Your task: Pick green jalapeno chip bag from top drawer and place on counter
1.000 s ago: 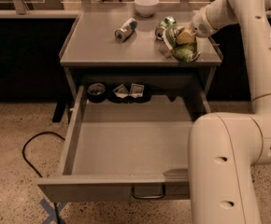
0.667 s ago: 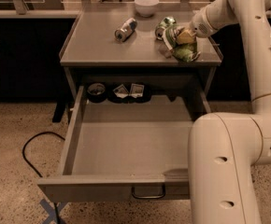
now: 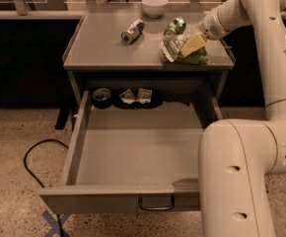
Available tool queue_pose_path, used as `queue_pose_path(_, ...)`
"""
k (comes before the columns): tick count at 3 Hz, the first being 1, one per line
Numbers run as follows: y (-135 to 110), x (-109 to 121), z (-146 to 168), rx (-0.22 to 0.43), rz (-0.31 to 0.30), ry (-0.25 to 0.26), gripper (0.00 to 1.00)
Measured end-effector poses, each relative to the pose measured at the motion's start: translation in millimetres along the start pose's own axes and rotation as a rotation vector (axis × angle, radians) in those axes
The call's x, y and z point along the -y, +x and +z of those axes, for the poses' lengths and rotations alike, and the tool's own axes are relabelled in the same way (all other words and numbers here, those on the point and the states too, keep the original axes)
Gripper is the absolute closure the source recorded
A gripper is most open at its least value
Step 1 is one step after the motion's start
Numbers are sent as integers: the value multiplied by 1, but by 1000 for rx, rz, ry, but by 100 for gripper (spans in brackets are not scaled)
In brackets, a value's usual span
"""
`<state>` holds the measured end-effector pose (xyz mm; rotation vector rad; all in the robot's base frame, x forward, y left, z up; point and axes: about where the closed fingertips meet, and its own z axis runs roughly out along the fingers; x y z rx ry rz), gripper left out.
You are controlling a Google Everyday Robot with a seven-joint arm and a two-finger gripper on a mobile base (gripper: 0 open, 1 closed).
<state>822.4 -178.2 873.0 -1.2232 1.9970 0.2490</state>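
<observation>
The green jalapeno chip bag (image 3: 180,49) lies crumpled on the counter (image 3: 108,51) at its front right corner, white label panel facing left. My gripper (image 3: 194,42) is down on the bag's right part, with the arm reaching in from the upper right. The top drawer (image 3: 133,152) is pulled fully open below the counter, with its small pull handle (image 3: 156,203) at the front.
A green-and-silver can (image 3: 175,25) lies just behind the bag. A silver can (image 3: 133,31) lies mid-counter and a white bowl (image 3: 154,5) stands at the back. Dark small items (image 3: 125,97) sit at the drawer's back. My arm's large link (image 3: 236,177) covers the drawer's right front. A black cable (image 3: 32,162) lies on the floor.
</observation>
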Motion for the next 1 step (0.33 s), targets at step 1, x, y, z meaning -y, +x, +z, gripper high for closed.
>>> queue_pose_path(1, 0, 0, 0, 0, 0, 0, 0)
